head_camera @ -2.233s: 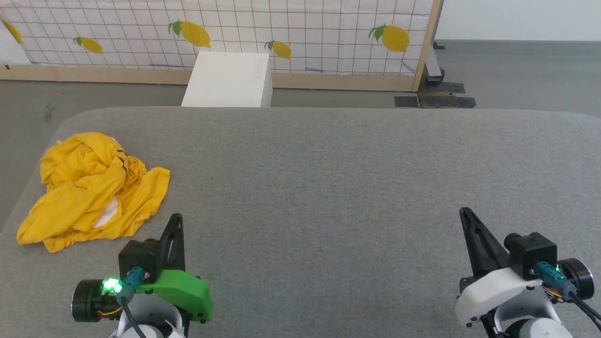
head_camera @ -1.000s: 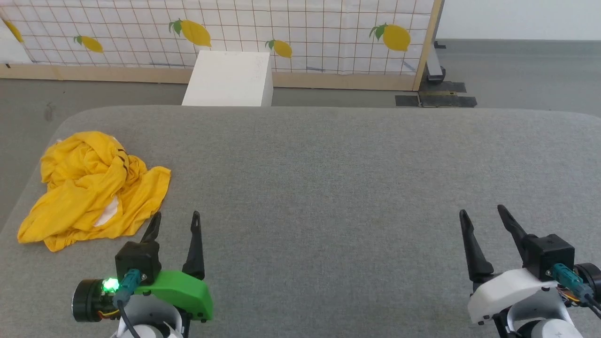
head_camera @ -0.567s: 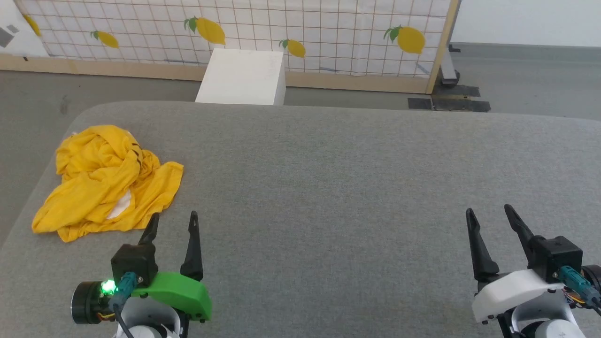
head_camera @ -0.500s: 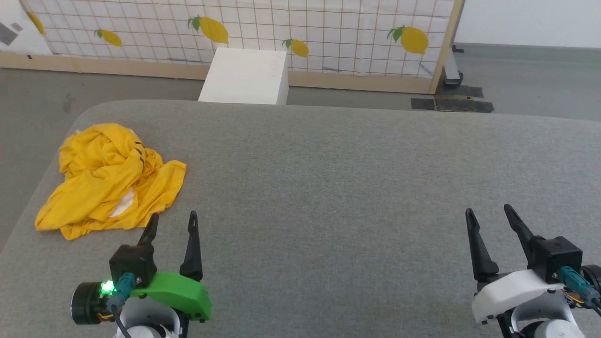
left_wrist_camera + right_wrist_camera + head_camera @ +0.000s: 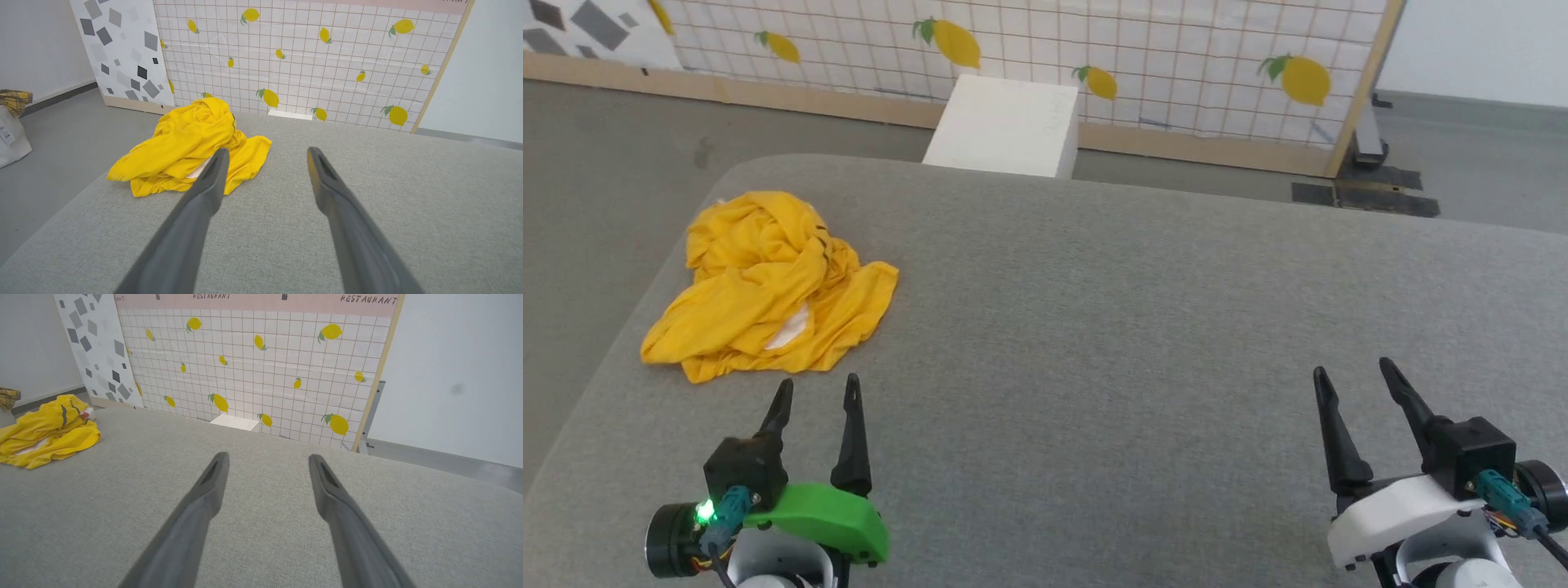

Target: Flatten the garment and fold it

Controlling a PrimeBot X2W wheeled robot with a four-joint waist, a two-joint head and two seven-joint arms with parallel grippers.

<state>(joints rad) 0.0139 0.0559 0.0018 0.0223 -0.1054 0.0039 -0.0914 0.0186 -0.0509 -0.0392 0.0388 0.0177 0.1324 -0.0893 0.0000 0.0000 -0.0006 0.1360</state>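
Yellow and crumpled, the bright jersey T-shirt (image 5: 768,286) is heaped at the upper left of the head view, on the grey woven-fabric surface (image 5: 1094,327) near its left edge. Its long axis is slanted from lower left to upper right; which way the collar points cannot be told. A white patch and short black stripes are exposed among the folds. The left gripper (image 5: 818,382), just below the heap and clear of it, is spread apart and empty. The right gripper (image 5: 1352,367), at lower right, is likewise spread, well apart from the T-shirt.
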